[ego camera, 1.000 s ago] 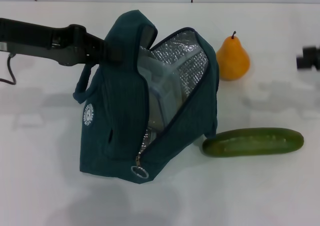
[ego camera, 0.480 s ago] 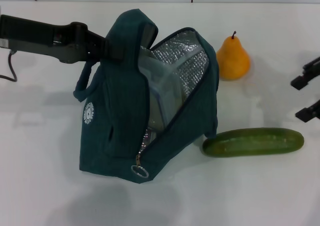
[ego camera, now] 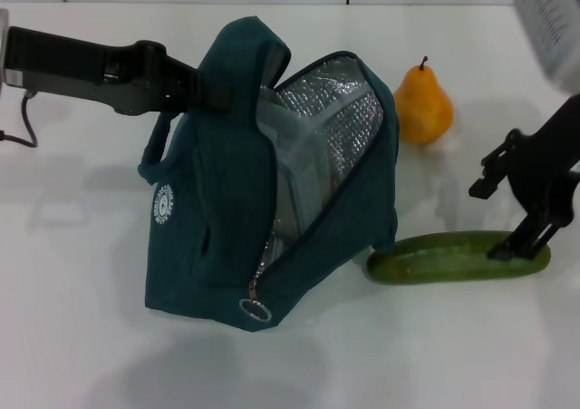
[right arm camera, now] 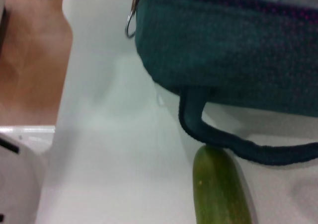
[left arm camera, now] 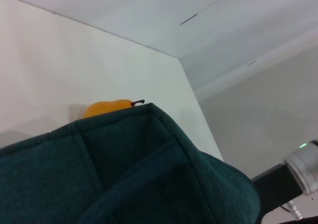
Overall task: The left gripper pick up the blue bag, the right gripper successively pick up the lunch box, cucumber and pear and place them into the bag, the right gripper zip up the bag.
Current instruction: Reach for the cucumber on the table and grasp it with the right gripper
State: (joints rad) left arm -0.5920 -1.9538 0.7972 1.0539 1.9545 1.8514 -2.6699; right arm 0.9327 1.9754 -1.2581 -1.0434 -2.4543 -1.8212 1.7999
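The left gripper [ego camera: 201, 90] reaches in level from the upper left, pinching the blue bag [ego camera: 227, 209] at centre frame and holding it up, mouth unzipped, the lunch box [ego camera: 290, 169] inside. At right, the right gripper [ego camera: 507, 214], fingers spread, hangs over the cucumber's [ego camera: 458, 256] far end. The pear [ego camera: 421, 107] stands above it.

A: Any text or nos. I can log from here?

B: Nothing legible, tbh. I see a small round white logo [ego camera: 161, 206] on the side of the blue bag [ego camera: 222, 200], w/ lettering round its edge, but too small for me to read. No other labels or signs visible.
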